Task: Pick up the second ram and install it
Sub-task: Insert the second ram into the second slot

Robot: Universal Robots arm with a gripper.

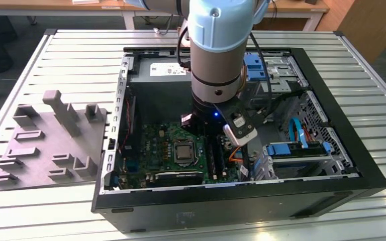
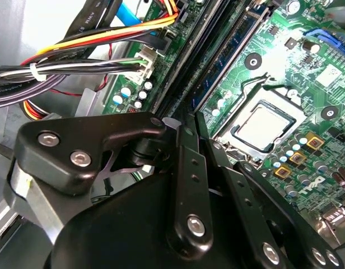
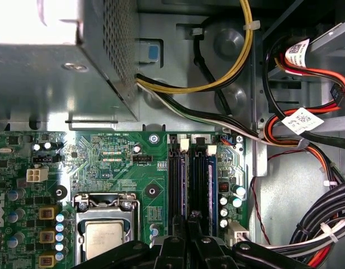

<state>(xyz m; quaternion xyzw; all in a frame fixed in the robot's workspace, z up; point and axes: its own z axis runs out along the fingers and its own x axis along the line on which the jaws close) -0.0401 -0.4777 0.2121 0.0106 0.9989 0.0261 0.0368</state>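
Observation:
My gripper [image 1: 210,135] reaches down into the open computer case [image 1: 247,203], over the long black slots beside the processor socket [image 1: 183,152]. The second ram [image 2: 231,56], a narrow blue-green stick, stands on edge in one slot of the green motherboard [image 3: 105,162]. In both wrist views it runs straight in between my fingertips. The fingers [image 2: 183,168] stand close together and look shut on its near end. In the first wrist view the second ram [image 3: 184,185] leads into the gripper [image 3: 189,235], and another stick [image 3: 210,185] sits two slots over.
A grey power-supply box [image 1: 163,70] fills the case's far end. Bundled cables [image 3: 307,140] crowd the space beside the slots. The drive cage [image 1: 300,150] with blue cables stands at the exterior view's right. A grey foam tray [image 1: 45,145] lies outside the case on the slatted table.

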